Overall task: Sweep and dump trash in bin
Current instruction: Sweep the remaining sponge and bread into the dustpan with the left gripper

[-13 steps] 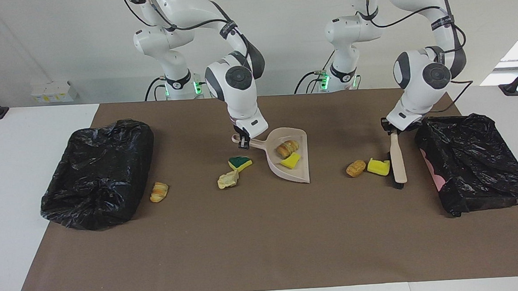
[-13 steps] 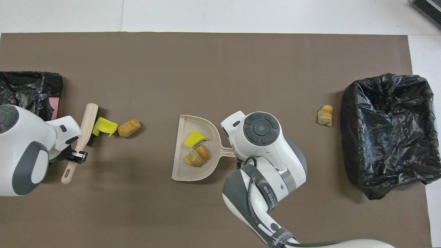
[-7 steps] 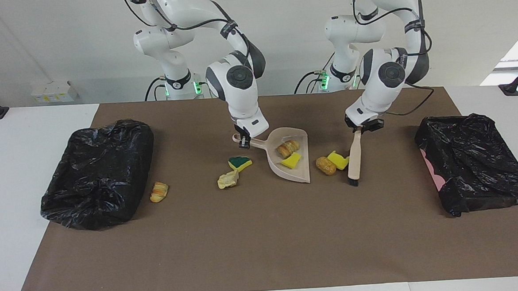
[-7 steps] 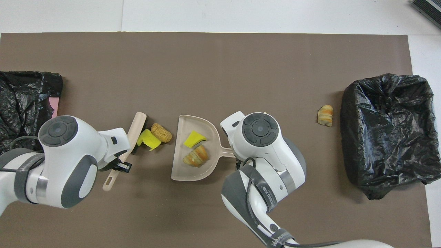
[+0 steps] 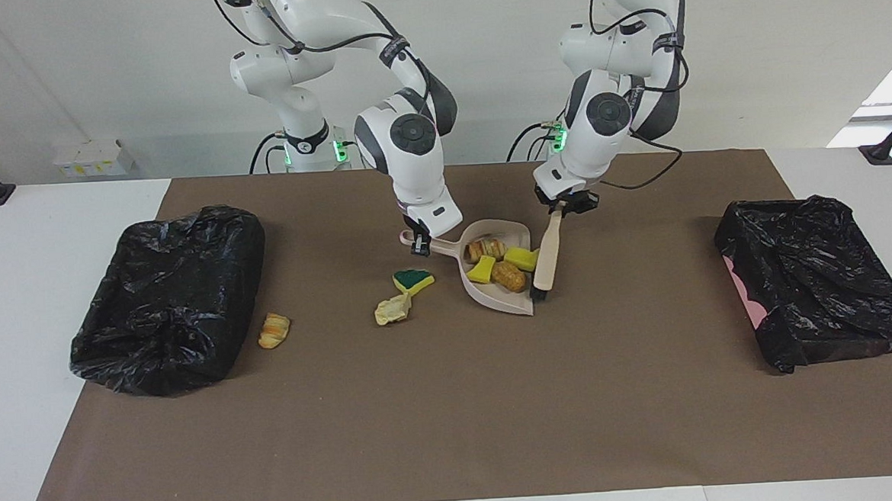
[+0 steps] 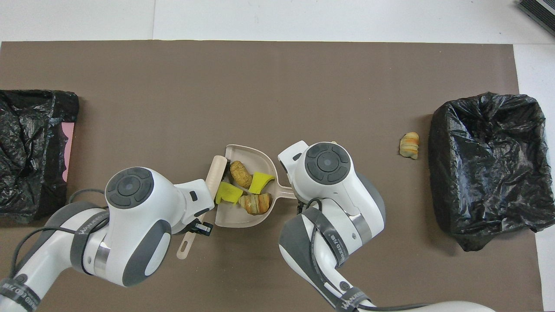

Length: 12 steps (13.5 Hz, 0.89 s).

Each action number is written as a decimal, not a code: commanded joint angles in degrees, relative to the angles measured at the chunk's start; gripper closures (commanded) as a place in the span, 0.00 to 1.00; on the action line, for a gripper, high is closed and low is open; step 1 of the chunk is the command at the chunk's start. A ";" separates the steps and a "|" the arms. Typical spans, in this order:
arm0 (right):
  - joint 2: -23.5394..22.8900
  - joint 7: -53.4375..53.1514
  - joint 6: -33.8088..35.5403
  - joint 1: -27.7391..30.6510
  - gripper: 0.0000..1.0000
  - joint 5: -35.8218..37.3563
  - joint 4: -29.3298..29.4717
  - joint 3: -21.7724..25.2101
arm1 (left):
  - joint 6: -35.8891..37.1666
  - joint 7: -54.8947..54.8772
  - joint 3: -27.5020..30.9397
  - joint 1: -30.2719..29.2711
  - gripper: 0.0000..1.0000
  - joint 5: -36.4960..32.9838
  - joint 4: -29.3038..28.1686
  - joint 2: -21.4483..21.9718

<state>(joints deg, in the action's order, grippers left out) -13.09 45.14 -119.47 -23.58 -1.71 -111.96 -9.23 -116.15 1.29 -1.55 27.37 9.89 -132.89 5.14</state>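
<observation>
Facing view: left tool [image 5: 563, 207] gripped brush [image 5: 544, 263] at dustpan [image 5: 519, 234] mouth, right tool [image 5: 418, 243] clamped handle; withdrawing at 3 o'clock risked dragging trash [image 5: 508, 275] out.

Bright, even overhead light; soft shadows; sharp.

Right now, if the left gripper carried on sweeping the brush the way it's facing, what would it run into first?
The left gripper holds the brush at the dustpan mouth; going on, it would likely press the yellow sponge chunk first, deeper into the pan.
</observation>
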 commanded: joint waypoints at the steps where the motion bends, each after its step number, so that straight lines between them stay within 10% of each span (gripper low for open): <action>1: 1.13 -0.50 -0.15 0.90 1.00 0.57 -1.51 -0.53 | -0.22 6.16 0.76 3.30 1.00 2.49 0.25 1.02; 12: 2.71 8.02 -2.18 3.36 1.00 -0.31 -3.53 -0.61 | 1.62 25.68 1.46 1.72 1.00 2.67 4.57 2.60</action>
<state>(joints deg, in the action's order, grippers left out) -12.96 49.66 -120.73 -22.26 -1.65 -113.39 -9.19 -115.86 24.10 0.02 29.45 11.84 -128.36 7.00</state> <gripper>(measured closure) 0.670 0.744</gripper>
